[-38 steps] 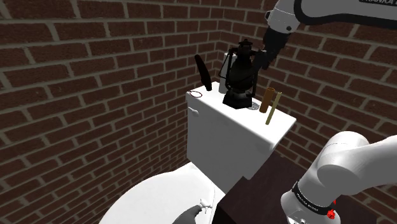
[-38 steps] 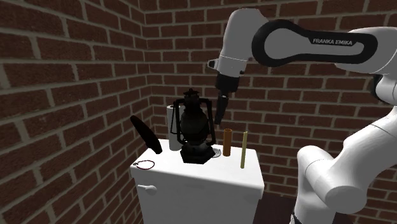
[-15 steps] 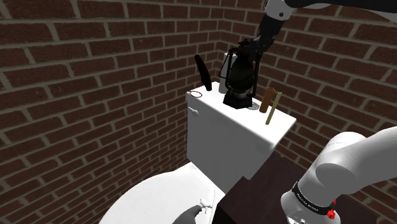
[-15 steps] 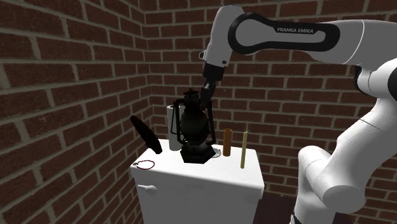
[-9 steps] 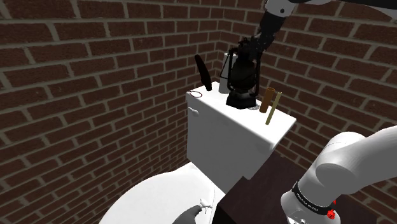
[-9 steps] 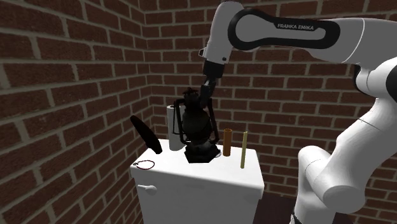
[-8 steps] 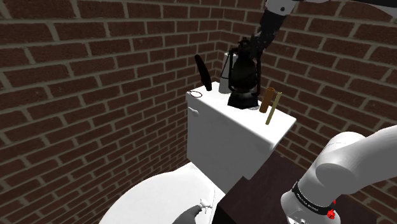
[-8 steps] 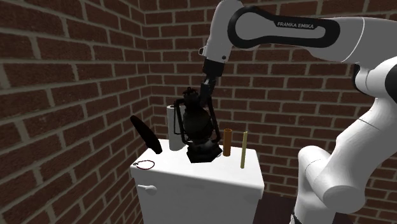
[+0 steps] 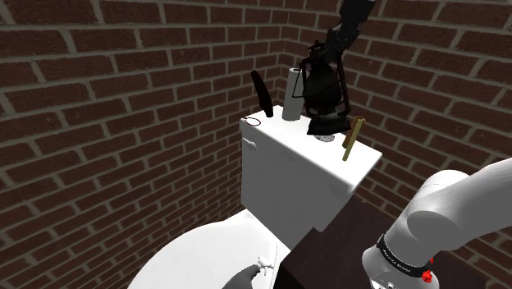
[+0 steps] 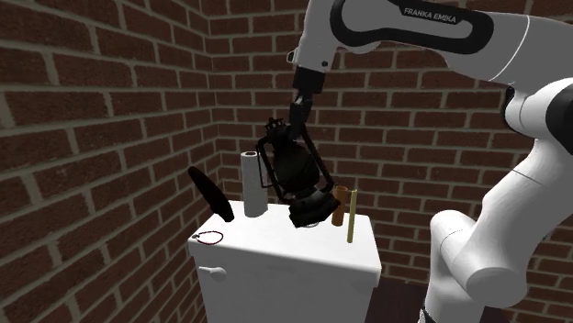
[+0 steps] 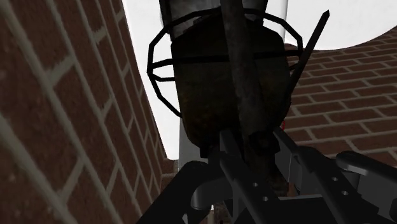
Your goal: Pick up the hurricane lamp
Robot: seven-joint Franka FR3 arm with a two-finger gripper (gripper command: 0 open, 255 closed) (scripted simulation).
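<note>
The lift is under way. The hand [image 10: 292, 119] is clamped on the top of the black hurricane lamp [image 10: 298, 174]. The lamp hangs tilted over the back edge of the toilet tank lid [image 10: 275, 248], its base swung toward the brown cylinder [image 10: 340, 206]. The base looks just clear of the lid, and whether it brushes the cylinder I cannot tell. The wrist view shows the wire cage slanting off the fingers, so the hold looks off-centre. The next move calls for a slow, straight rise that takes the base clear of the cylinder and the white roll [image 10: 251, 183].
</note>
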